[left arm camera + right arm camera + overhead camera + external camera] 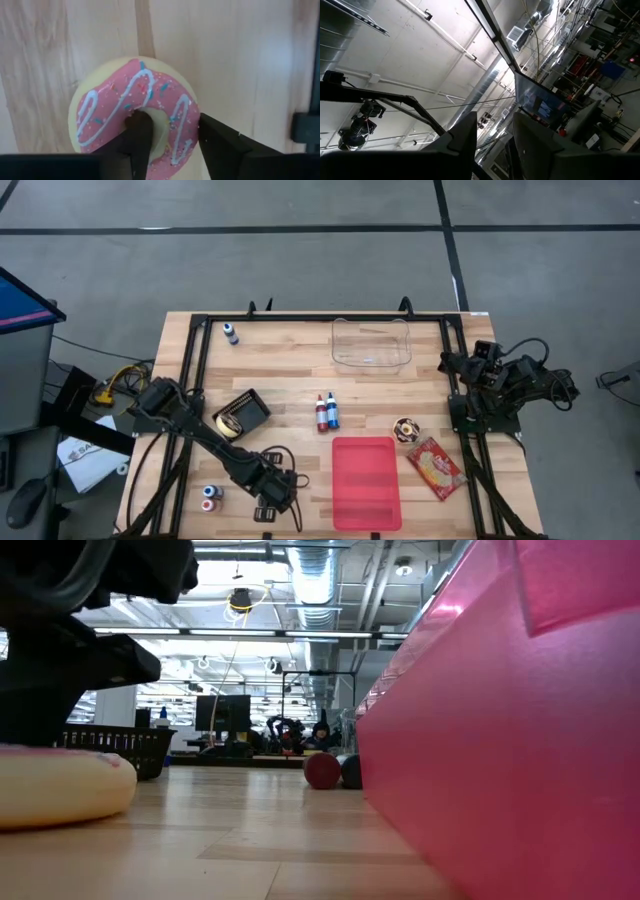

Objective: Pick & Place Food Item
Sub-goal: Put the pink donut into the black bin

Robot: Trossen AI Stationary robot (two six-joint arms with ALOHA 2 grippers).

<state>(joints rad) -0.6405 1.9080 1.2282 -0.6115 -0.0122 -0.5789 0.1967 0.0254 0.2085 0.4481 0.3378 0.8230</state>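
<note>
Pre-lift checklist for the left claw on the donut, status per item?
1. Left claw straddles the donut, one finger in the hole, the other outside the ring: ok.
2. Fingers firmly clamped on the ring: cannot tell.
3. Donut flat on the wooden table: ok, per the low view.
4. Pink tray has nothing in it: ok.
5. No object between donut and tray in the high view: ok.
6. Right claw parked at the table's right edge, pointing at the ceiling, clear of the work: ok.
</note>
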